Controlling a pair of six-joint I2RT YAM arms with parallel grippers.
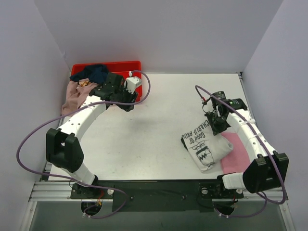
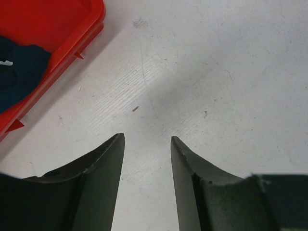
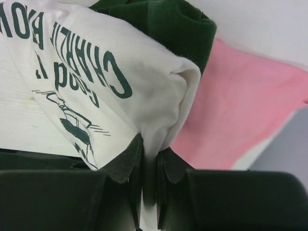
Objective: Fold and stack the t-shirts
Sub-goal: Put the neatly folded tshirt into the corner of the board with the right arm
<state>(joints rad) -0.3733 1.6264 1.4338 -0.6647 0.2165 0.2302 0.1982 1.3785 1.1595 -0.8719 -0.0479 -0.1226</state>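
Note:
A white t-shirt [image 1: 204, 144] with dark green lettering is held up at the right, partly over a bright pink t-shirt [image 1: 237, 155] spread flat on the table. My right gripper [image 1: 215, 123] is shut on a pinched fold at the white tee's upper edge. In the right wrist view the white t-shirt [image 3: 96, 72] runs up between the closed gripper [image 3: 151, 149], with its green part [image 3: 168, 24] above and the pink t-shirt [image 3: 240, 110] behind. My left gripper [image 1: 126, 104] hovers open and empty by the crate; its wrist view shows the gripper [image 2: 147, 139] over bare table.
A red crate [image 1: 130, 65] stands at the back left. A navy t-shirt [image 1: 91, 73] lies in it and a dusty pink t-shirt [image 1: 72, 96] hangs over its near side. The left wrist view shows the crate's rim [image 2: 72, 53] and the navy t-shirt [image 2: 19, 72]. White walls enclose the table.

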